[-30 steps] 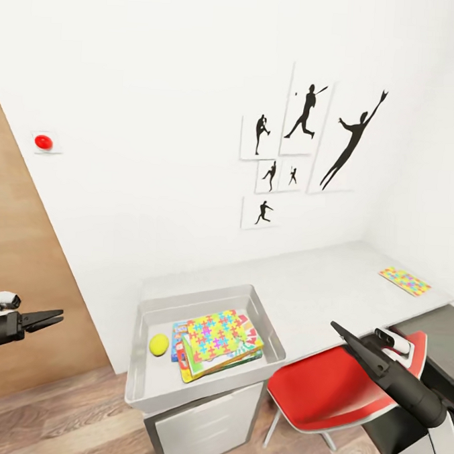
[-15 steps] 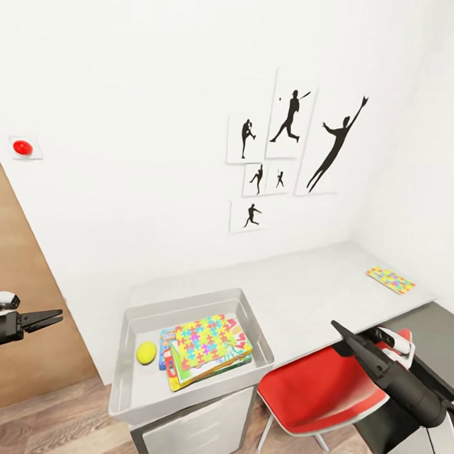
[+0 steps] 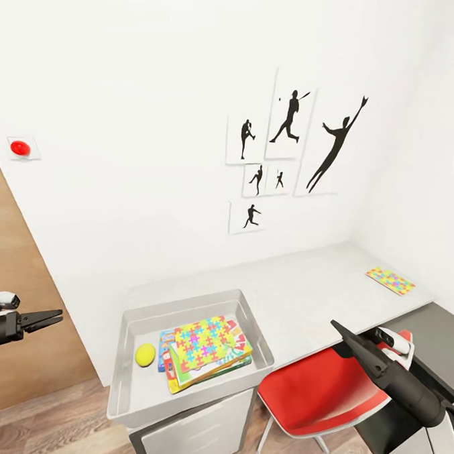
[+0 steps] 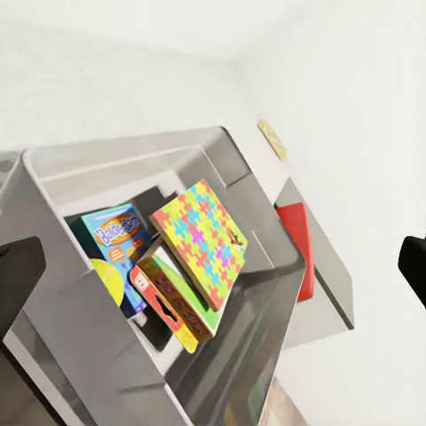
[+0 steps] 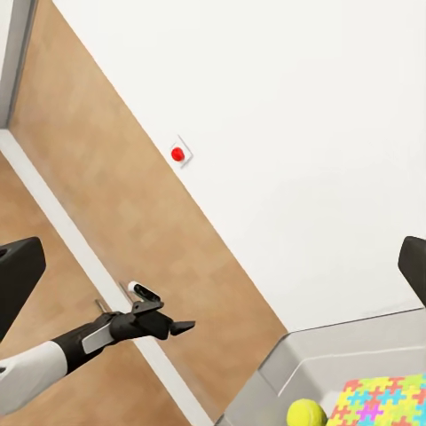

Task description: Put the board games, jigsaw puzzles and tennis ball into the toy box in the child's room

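White table (image 3: 304, 285) carries toy box (image 3: 131, 389) and jigsaw puzzle (image 3: 390, 280).

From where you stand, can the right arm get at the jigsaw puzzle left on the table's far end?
Probably not yet: the jigsaw puzzle lies well beyond the right pincer, with the red chair between.

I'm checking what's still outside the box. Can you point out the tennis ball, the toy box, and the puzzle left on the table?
Tennis ball (image 3: 145, 354), head view, its middle.
Toy box (image 3: 189, 303), head view, the far rim.
Puzzle (image 3: 390, 280), head view, the middle of its top face.
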{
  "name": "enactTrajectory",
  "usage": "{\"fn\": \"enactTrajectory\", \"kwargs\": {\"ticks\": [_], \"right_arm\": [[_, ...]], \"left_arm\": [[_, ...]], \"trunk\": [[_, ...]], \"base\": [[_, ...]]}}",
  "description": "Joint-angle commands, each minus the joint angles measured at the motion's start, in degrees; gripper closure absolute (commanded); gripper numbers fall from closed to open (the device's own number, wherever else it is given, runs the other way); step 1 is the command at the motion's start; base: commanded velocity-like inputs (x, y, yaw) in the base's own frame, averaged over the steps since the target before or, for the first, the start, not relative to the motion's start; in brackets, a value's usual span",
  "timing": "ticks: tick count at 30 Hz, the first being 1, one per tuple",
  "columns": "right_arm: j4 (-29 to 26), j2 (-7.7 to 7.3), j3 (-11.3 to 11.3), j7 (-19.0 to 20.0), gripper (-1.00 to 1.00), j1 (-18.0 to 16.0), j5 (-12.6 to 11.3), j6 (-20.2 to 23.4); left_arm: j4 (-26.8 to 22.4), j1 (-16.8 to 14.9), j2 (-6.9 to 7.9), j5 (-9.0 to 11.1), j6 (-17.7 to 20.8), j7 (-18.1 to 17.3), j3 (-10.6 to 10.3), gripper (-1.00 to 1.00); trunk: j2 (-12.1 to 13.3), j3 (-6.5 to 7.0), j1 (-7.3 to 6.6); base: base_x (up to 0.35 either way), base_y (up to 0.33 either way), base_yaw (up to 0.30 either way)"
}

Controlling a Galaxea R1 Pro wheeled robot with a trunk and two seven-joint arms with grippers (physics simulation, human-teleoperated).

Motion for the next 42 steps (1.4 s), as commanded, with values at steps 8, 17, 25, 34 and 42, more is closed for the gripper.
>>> {"fn": "enactTrajectory", "kwargs": {"ticks": [8,17,25,34,42], "right_arm": [[-0.01,0.08,0.06,0.08,-1.0,-0.05,-0.18,0.56],[-0.04,0.19,0.07,0.0,-1.0,-0.05,-0.17,0.63],[-0.04,0.25,0.07,-0.01,-1.0,-0.05,-0.24,0.65],[-0.02,0.26,0.12,-0.01,-1.0,-0.05,-0.26,0.65],[0.0,0.15,0.1,0.0,-1.0,-0.05,-0.25,0.65]], "left_arm": [[0.0,-0.05,0.01,-0.05,0.58,-0.24,-0.03,-1.0],[0.0,-0.05,0.08,-0.1,0.58,-0.24,0.0,-1.0],[0.0,-0.05,0.1,-0.06,0.57,-0.24,0.0,-1.0],[0.0,-0.05,0.1,-0.05,0.55,-0.24,0.01,-1.0],[0.0,-0.05,0.34,-0.03,0.66,-0.24,0.23,-1.0]], "trunk": [[-0.13,-0.13,0.04],[-0.13,-0.13,0.04],[-0.13,-0.04,0.04],[-0.13,0.49,0.04],[-0.13,1.02,0.04]], "base": [[0.001,0.0,0.0],[0.0,0.0,0.0],[0.0,-0.136,-0.031],[0.0,-0.276,-0.176],[0.0,-0.124,-0.205]]}}
